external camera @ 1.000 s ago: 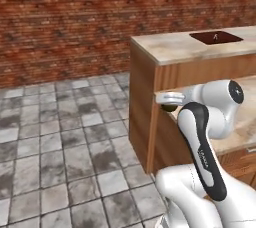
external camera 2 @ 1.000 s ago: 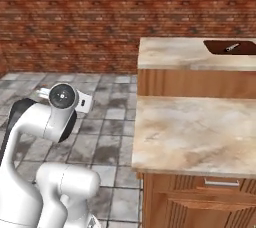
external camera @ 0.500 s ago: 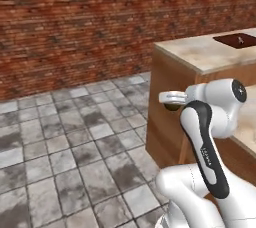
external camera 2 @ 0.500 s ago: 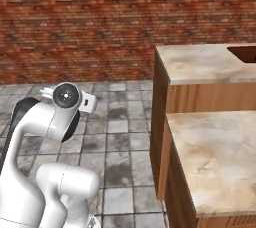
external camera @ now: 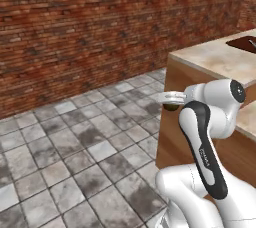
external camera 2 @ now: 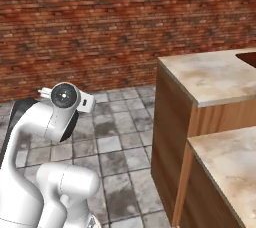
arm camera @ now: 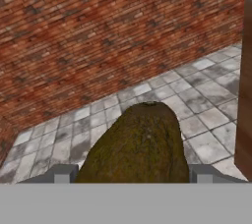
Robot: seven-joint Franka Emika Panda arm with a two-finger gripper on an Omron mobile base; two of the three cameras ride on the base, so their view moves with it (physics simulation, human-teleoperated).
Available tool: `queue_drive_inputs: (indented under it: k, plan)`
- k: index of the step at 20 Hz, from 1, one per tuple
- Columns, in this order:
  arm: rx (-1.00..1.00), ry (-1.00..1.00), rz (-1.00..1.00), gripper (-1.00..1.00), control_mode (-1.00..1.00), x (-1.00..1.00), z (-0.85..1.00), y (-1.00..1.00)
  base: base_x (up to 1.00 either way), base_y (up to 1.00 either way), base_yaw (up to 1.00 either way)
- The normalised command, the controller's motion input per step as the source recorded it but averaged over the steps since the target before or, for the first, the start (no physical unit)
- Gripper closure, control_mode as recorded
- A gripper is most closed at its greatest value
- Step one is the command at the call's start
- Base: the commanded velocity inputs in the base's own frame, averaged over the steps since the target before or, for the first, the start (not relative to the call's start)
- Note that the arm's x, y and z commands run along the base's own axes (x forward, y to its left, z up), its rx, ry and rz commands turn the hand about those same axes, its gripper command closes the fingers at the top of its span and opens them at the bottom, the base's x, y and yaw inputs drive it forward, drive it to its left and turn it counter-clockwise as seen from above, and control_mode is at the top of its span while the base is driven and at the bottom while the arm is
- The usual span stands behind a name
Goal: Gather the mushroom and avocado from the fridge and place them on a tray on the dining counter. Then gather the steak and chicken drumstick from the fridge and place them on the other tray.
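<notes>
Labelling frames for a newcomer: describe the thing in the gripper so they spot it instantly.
Start at the red brick wall and the grey tiled floor below it in the hand view. In front, between the two grey fingertips at the bottom, sits the avocado. It is a rounded lump, the one mottled brown-green thing against the tiles.

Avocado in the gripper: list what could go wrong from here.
1. The avocado sits between the fingertips of the gripper over tiled floor; a slip would likely drop it there.
2. The wooden counter corner stands close beside the folded arm; a turn could clip it.
</notes>
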Motion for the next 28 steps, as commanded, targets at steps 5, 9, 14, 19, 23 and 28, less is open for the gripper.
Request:
queue_drive_inputs:
  k: [5,9,14,19,23,28]
  plan:
    - [0.00,0.00,0.00,1.00,1.00,0.00,0.00,0.00,0.81,0.79,-0.35]
    - [0.00,0.00,0.00,1.00,1.00,0.00,0.00,0.00,0.83,0.77,-0.36]
    - [0.00,0.00,0.00,1.00,1.00,0.00,0.00,0.00,0.92,0.67,-0.38]
    - [0.00,0.00,0.00,1.00,1.00,0.00,0.00,0.00,0.95,0.64,-0.40]
    - [0.00,0.00,0.00,1.00,1.00,0.00,0.00,0.00,0.93,0.63,-0.40]
    - [0.00,0.00,0.00,1.00,1.00,0.00,0.00,0.00,0.92,0.61,-0.40]
